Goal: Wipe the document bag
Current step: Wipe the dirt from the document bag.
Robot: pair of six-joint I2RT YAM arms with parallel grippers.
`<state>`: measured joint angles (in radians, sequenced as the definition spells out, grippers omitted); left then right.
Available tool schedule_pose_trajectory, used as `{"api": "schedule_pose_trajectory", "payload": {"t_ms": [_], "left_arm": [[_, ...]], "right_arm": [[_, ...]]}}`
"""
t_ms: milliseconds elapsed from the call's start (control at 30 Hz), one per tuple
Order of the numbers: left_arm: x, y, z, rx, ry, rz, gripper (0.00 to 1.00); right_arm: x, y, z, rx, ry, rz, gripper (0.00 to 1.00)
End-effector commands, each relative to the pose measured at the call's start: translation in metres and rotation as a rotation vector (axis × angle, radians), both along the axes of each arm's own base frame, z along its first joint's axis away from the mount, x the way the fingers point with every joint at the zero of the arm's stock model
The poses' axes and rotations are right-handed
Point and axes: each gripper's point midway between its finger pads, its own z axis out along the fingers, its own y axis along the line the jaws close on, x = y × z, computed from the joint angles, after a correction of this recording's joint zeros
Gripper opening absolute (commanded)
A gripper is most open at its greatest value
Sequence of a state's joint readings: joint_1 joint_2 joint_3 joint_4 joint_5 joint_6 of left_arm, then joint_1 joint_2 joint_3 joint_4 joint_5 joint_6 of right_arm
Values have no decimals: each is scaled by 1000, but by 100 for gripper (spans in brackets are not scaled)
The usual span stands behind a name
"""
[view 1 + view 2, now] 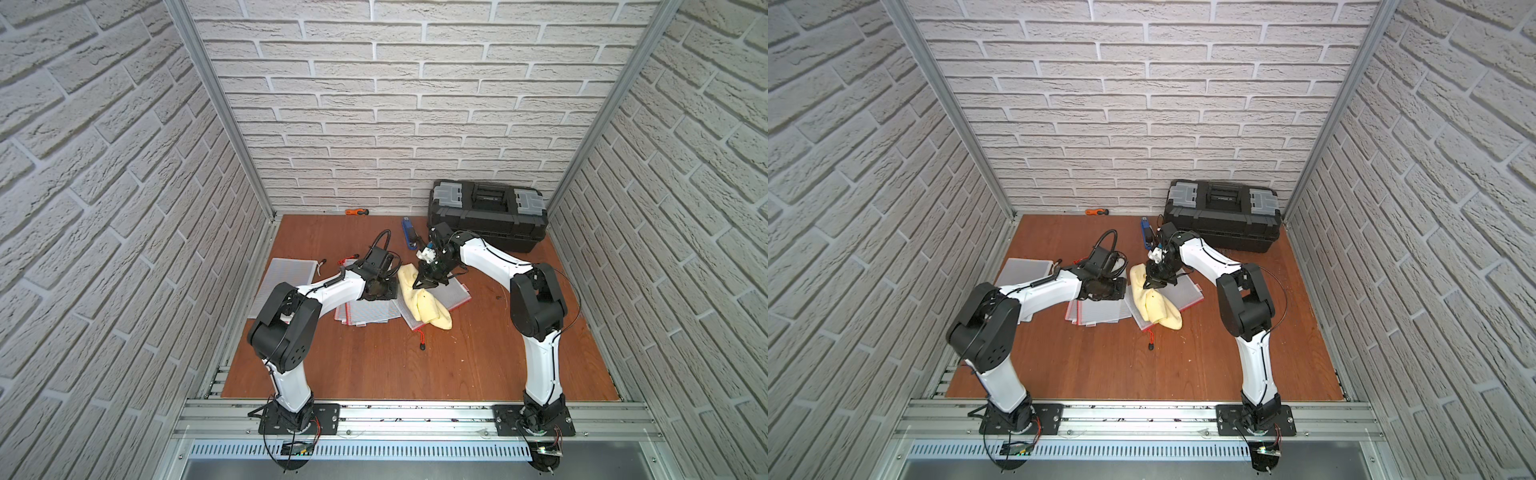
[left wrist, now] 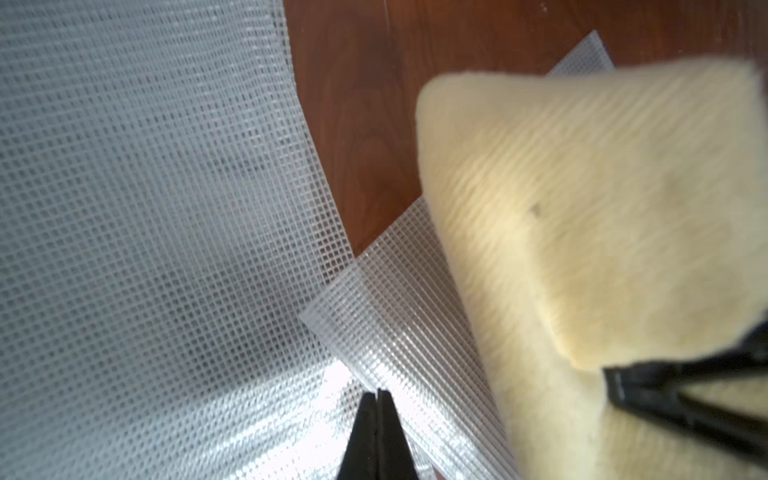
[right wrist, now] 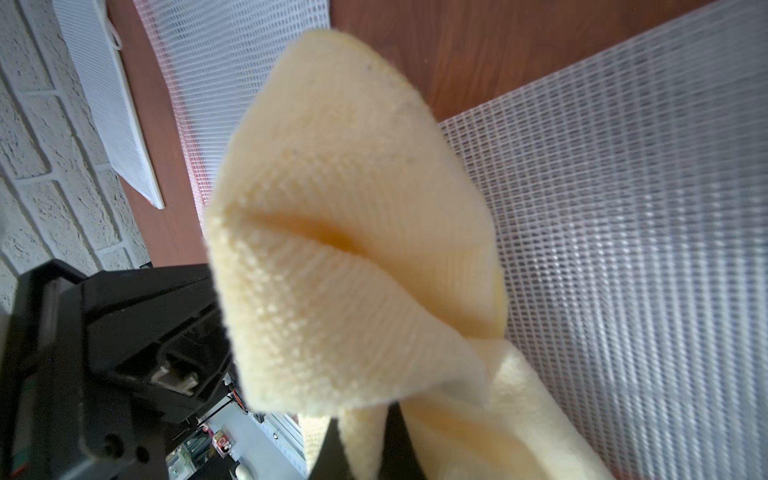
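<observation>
Since the right claw [image 1: 424,285] is clamped on a fold of the yellow cloth [image 1: 429,311] and hangs directly over the document bag [image 1: 454,291], the coming stroke turns on which way the bare mesh lies from that claw. In both top views the bag lies flat on the table [image 1: 415,374], about midway between the two arms and set on a slant. Its red zip edge [image 1: 464,301] runs from the near middle out toward the right arm's side, and that, I judge, is its long axis. The cloth lies across the bag from its far left corner to its near edge, so the uncovered mesh is mostly on the right arm's side of the claw. The right wrist view agrees: cloth bunched before the camera, mesh spread beside and beneath it. A wipe would therefore most likely drag the cloth rightward along the slant. The left claw [image 2: 377,409] has its jaws together, tips down at the bag's left corner where it overlaps a neighbouring bag [image 2: 145,208]; whether a sheet is nipped between them I cannot tell. Being nearer that corner, it looks placed to pin the bag while the right arm drags.
</observation>
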<state>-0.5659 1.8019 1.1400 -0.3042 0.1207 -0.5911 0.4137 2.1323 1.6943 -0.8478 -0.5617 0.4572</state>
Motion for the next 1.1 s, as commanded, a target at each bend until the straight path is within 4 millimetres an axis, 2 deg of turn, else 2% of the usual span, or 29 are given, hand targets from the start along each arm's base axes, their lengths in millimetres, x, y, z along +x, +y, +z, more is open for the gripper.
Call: {"api": "schedule_pose_trajectory", "payload": {"t_ms": [0,233,467,600,833,1067], "left_arm": [[12,-8,1,-27,-21,-29,0],[11,-12,-18,-38,15,-37,0],[3,-21,-29,-87,52,-35,0],[-8,-17,-45,-46,82,-38,0],[-25,-9,-63,-4,114,-43,0],[-35,-11,-74,13,132,-56,0]], "right_arm": [[1,10,-5,23,12,6,2],[-15,10,-39,-17,85,13,2],[-23,2,-51,-41,110,-32,2],[-25,-6,-55,-57,123,-53,2],[-14,-55,-50,-61,139,-162,2],[-8,-117,-38,-84,130,-251,2]]}}
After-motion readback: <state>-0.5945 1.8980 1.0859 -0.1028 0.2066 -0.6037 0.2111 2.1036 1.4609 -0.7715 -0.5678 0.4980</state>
